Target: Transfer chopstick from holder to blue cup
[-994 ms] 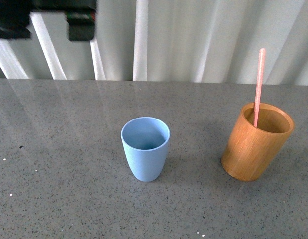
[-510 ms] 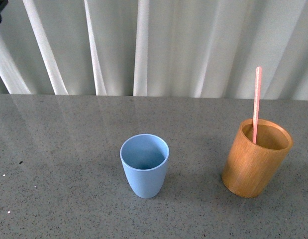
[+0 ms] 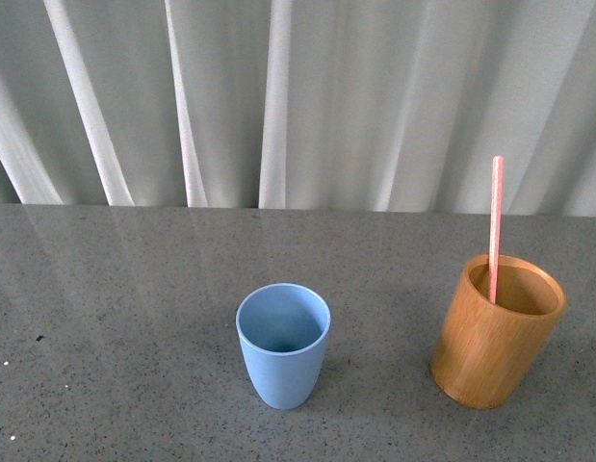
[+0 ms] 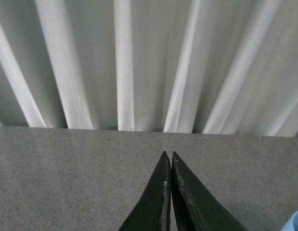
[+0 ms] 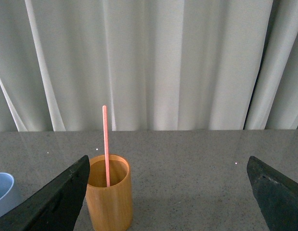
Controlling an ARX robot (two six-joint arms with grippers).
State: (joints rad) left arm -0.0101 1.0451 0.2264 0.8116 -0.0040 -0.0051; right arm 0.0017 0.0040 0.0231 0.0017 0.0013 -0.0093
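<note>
1. Pale pleated curtain (image 3: 375, 96) fills the whole background behind the far edge of the table.
2. Grey speckled table (image 3: 134, 318) carries two vessels, standing well apart.
3. Right gripper (image 5: 168, 163) has its dark jaws spread wide and holds nothing. In its wrist view the holder shows beyond them on the table.
4. Left gripper (image 4: 169, 155) has its jaws pressed together with nothing between them, its tips above bare tabletop.
5. Holder (image 3: 490, 356), an orange-brown wooden cylinder, stands upright at the right of the front view.
6. Blue cup (image 3: 283, 366) stands upright near the middle, left of the holder, and its inside looks bare.
7. Chopstick (image 3: 495, 221), thin and pink, stands nearly upright inside the holder against its far wall. Its upper half rises well above the rim.
</note>
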